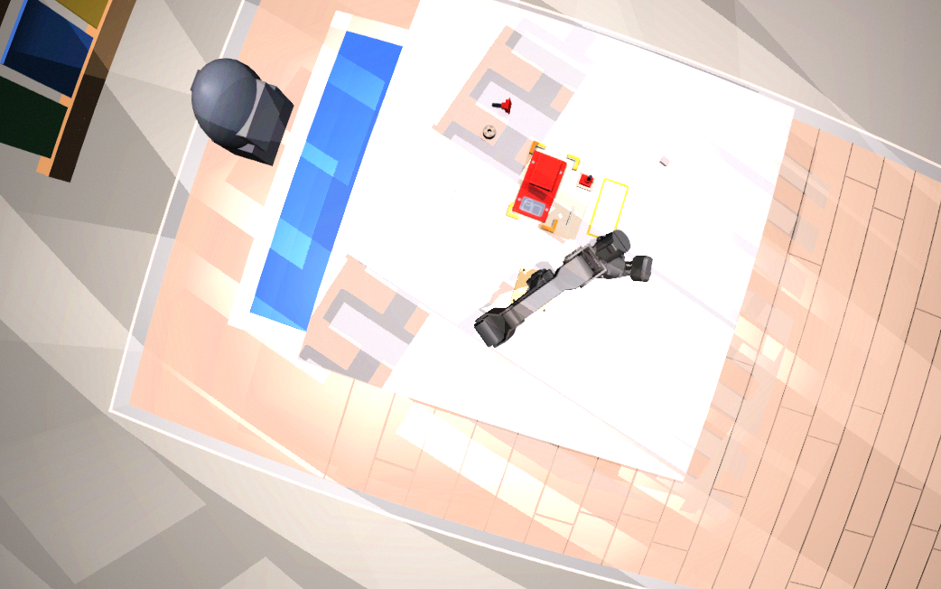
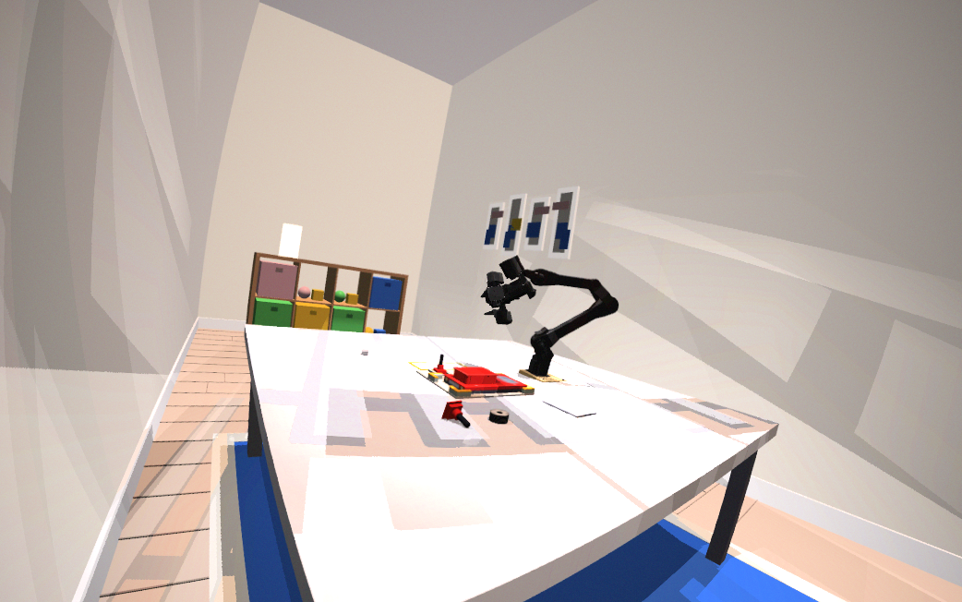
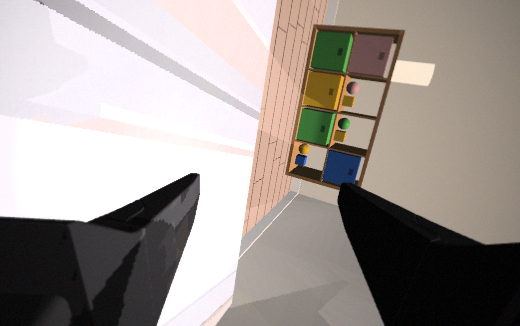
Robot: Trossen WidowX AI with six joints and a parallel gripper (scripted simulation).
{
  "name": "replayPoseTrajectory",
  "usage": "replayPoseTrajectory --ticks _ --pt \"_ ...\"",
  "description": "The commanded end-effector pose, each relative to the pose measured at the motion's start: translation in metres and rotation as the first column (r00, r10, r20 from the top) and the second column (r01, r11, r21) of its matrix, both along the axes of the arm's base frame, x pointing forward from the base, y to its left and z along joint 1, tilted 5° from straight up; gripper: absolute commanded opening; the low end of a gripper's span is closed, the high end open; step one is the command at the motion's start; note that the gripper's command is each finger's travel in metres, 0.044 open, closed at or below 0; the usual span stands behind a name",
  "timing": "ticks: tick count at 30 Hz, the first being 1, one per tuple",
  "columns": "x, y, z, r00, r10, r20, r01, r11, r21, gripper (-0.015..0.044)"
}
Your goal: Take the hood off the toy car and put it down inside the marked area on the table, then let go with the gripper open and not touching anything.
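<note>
The toy car (image 1: 545, 170) (image 2: 474, 375) is a low red body with a raised block, between yellow corner brackets on the table (image 1: 694, 347) (image 2: 340, 497). A grey panel (image 1: 532, 204) is set in the car's end nearer the arm base. I cannot tell which part is the hood. The marked area is a yellow outlined rectangle (image 1: 617, 182) beside the car, with no object seen inside it. My gripper (image 3: 271, 187) (image 2: 487, 304) is open, its fingers wide apart with nothing between them. It hangs high above the table, away from the car, and points out toward the shelf.
A red piece with a black stem (image 1: 586, 180) (image 2: 439, 365) stands between car and rectangle. A similar piece (image 1: 505, 105) (image 2: 454, 411) lies beyond the car, near a dark ring (image 1: 489, 132) (image 2: 499, 415). A small pale cube (image 1: 664, 161) (image 2: 364, 352) lies apart.
</note>
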State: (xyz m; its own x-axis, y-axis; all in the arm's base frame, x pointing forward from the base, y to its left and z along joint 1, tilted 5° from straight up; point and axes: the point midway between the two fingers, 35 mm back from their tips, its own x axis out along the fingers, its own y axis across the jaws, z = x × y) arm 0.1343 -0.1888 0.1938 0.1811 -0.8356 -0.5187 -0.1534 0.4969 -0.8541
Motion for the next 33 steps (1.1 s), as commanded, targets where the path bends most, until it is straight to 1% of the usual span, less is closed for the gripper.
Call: replayPoseTrajectory --ticks 1,2,6,10,14,19,23,27,29,33 --pt "0.046 0.019 0.001 0.994 0.078 0.079 -0.089 0.984 0.154 0.0420" --pt "0.057 0.025 0.001 0.991 0.090 0.096 -0.107 0.975 0.194 0.0440" --pt "0.099 0.054 -0.001 0.982 0.115 0.148 -0.161 0.922 0.352 0.0440" --pt "0.136 0.091 -0.007 0.980 0.108 0.165 -0.178 0.845 0.505 0.0440" --pt "0.166 0.135 -0.016 0.987 0.079 0.143 -0.153 0.750 0.643 0.0440" --pt "0.193 0.199 -0.031 0.998 0.034 0.057 -0.065 0.625 0.778 0.0440" --pt "0.204 0.255 -0.046 0.999 -0.007 -0.054 0.049 0.532 0.845 0.0440" --pt "0.202 0.306 -0.062 0.980 -0.064 -0.188 0.196 0.463 0.864 0.0440" --pt "0.201 0.314 -0.065 0.974 -0.075 -0.212 0.223 0.453 0.863 0.0440" --pt "0.201 0.314 -0.065 0.974 -0.075 -0.212 0.223 0.453 0.863 0.0440"
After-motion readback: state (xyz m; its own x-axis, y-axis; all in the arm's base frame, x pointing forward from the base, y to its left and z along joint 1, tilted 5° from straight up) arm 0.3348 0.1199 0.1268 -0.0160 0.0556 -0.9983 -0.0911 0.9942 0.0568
